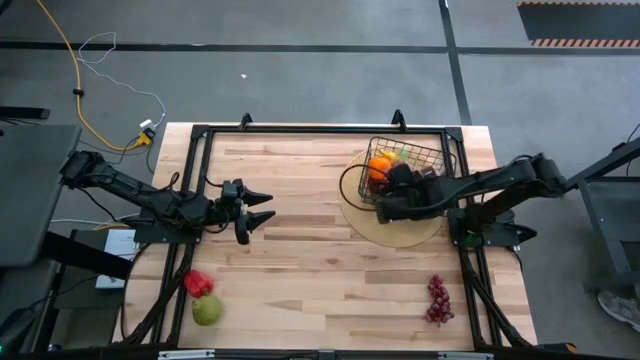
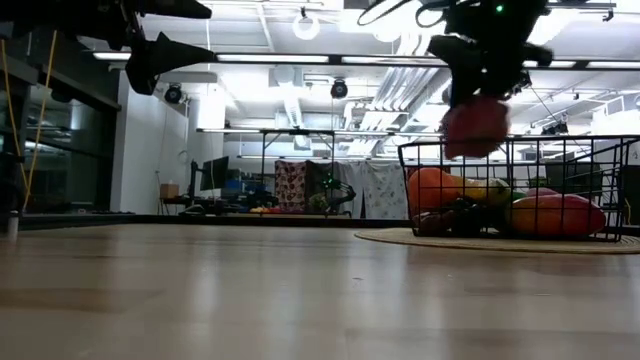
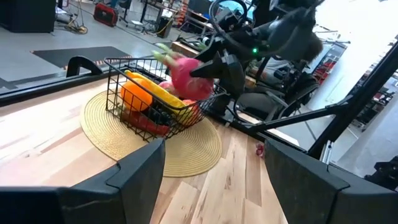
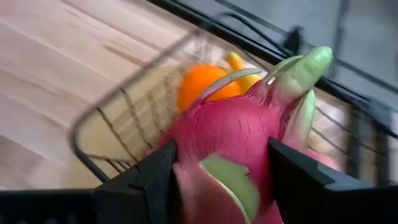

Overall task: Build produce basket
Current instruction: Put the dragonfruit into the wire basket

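Observation:
The black wire basket (image 1: 418, 158) stands on a round tan disc (image 1: 400, 228) at the table's far right. It holds an orange (image 1: 379, 167), a banana (image 3: 163, 93) and other produce. My right gripper (image 1: 385, 203) is over the basket's near-left corner, shut on a pink dragon fruit (image 4: 236, 143), which also shows in the low view (image 2: 475, 125). My left gripper (image 1: 268, 207) is open and empty above the table's left middle. A red pepper (image 1: 198, 283) and a green pear (image 1: 207, 310) lie at the near left, and purple grapes (image 1: 437, 298) at the near right. My right gripper pinches the dragon fruit's pink body (image 4: 186, 155) between its two fingers, one on each side. The fruit's green leafy tip (image 4: 305, 68) points away from the gripper. The fingers come from the table's right, slanting down. The fruit is lifted clear, at about the height of the basket's rim (image 2: 560, 140).
Bare wood lies across the table's middle (image 1: 320, 260). The black frame rail (image 1: 320, 128) runs along the far edge. My right arm (image 1: 500, 185) reaches in over the disc from the right.

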Tool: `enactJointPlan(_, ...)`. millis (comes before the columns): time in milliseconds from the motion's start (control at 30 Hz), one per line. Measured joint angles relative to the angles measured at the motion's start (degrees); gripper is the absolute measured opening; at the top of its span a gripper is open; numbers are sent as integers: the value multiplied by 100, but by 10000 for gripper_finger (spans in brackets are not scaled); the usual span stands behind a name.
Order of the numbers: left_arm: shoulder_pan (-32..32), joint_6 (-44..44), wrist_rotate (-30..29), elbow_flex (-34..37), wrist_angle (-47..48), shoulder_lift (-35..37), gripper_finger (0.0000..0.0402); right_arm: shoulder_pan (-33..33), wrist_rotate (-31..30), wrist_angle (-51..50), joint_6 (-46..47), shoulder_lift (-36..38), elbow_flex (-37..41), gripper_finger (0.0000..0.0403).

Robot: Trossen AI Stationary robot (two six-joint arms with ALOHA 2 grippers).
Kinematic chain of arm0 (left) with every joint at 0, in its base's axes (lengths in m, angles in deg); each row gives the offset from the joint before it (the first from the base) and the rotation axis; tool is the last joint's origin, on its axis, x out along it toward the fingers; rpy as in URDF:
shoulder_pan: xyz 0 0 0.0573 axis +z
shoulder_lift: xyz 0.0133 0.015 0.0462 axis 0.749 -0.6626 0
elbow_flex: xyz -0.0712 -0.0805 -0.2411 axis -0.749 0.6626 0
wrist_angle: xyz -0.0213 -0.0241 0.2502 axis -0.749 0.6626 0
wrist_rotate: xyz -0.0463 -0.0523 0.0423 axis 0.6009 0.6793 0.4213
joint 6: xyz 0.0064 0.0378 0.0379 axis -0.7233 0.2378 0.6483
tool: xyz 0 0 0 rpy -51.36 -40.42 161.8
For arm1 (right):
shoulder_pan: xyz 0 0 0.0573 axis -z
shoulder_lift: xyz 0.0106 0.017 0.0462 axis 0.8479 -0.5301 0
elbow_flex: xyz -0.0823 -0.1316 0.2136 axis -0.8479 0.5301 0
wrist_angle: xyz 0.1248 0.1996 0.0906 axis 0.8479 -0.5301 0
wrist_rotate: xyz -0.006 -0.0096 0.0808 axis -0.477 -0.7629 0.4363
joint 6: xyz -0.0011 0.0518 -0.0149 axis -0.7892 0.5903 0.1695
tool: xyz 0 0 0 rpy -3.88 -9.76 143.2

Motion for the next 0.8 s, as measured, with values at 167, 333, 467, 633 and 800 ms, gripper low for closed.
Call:
enactJointPlan(167,2,0,-79,0,-5,0,261,394,32,1955,-1116,407,720,206)
enactJointPlan(333,2,-44,-97,-1,-4,0,261,848,554,2805,-1594,461,1051,206)
enactJointPlan(467,2,-44,-99,0,-4,0,261,1030,610,2753,-1411,452,1064,207)
enactJointPlan(633,2,-42,-99,0,-4,0,261,1077,729,2644,-1591,482,1064,207)
enactJointPlan(800,2,-42,-97,0,-4,-2,261,1077,580,2641,-1619,484,1064,207)
